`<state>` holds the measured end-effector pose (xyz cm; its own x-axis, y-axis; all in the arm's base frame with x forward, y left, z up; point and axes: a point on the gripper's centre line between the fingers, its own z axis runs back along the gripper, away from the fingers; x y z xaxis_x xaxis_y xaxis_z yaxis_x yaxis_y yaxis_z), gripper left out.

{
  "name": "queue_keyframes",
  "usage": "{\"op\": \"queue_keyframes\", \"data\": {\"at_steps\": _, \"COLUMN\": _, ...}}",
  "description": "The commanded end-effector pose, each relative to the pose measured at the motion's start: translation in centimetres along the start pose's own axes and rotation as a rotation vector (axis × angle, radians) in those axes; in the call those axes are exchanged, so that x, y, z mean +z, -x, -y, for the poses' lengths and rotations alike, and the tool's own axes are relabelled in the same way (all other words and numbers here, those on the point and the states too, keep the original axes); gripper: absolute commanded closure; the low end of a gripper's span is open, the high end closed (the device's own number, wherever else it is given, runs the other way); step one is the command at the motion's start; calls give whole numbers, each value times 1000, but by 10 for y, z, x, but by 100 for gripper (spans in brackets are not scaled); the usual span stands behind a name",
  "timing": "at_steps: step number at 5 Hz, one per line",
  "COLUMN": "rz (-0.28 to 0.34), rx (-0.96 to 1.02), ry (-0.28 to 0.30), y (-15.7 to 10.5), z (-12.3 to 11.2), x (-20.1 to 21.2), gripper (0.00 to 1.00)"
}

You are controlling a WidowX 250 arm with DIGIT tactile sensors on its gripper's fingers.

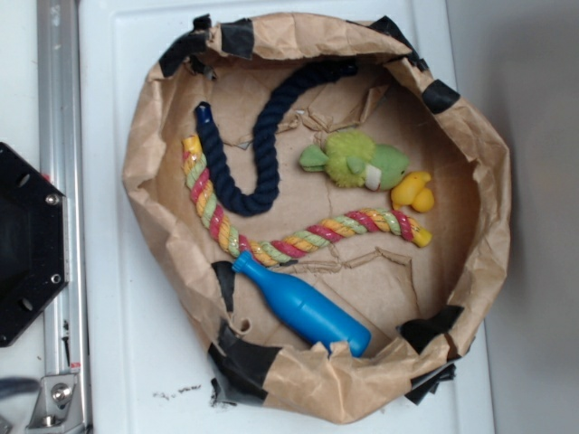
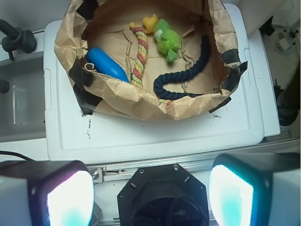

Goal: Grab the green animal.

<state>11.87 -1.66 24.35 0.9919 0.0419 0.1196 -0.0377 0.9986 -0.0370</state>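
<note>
White tabletop (image 1: pixel 118 362) under everything. On top, a big brown paper bowl (image 1: pixel 488 181) with black tape on its crumpled rim. Inside the bowl, a long dark blue rope (image 1: pixel 258 136) bent in a curve, near the far rim in the exterior view. Next to the blue rope, a twisted rope (image 1: pixel 298 240) in pink, yellow and green. Just past the twisted rope, a blue bottle (image 1: pixel 303 307) lying on its side against the bowl's wall. Between the two ropes, the fuzzy green animal (image 1: pixel 355 160), lying flat on the bowl's floor. Touching the green animal, a little yellow duck (image 1: pixel 412 193). Tool (image 2: pixel 150 193) well back from the bowl, fingers (image 2: pixel 63 197) wide apart, holding nothing.
</note>
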Motion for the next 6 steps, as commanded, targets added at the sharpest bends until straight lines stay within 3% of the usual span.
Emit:
{"op": "queue_keyframes", "data": {"at_steps": 1, "rz": 0, "rx": 0, "ry": 0, "y": 0, "z": 0, "x": 0, "gripper": 0}}
{"op": "queue_keyframes", "data": {"at_steps": 2, "rz": 107, "rx": -124, "ry": 228, "y": -43, "z": -18, "x": -34, "gripper": 0}}
{"op": "queue_keyframes", "data": {"at_steps": 3, "rz": 167, "rx": -228, "ry": 118, "y": -94, "z": -26, "x": -59, "gripper": 0}}
{"op": "queue_keyframes", "data": {"at_steps": 4, "rz": 231, "rx": -270, "ry": 146, "y": -142, "z": -29, "x": -91, "gripper": 0}}
{"op": "queue_keyframes", "data": {"at_steps": 5, "rz": 199, "rx": -362, "ry": 91, "y": -171, "z": -27, "x": -127, "gripper": 0}}
{"op": "queue_keyframes", "data": {"at_steps": 6, "rz": 83, "rx": -514, "ry": -63, "y": -168, "z": -45, "x": -180, "gripper": 0}}
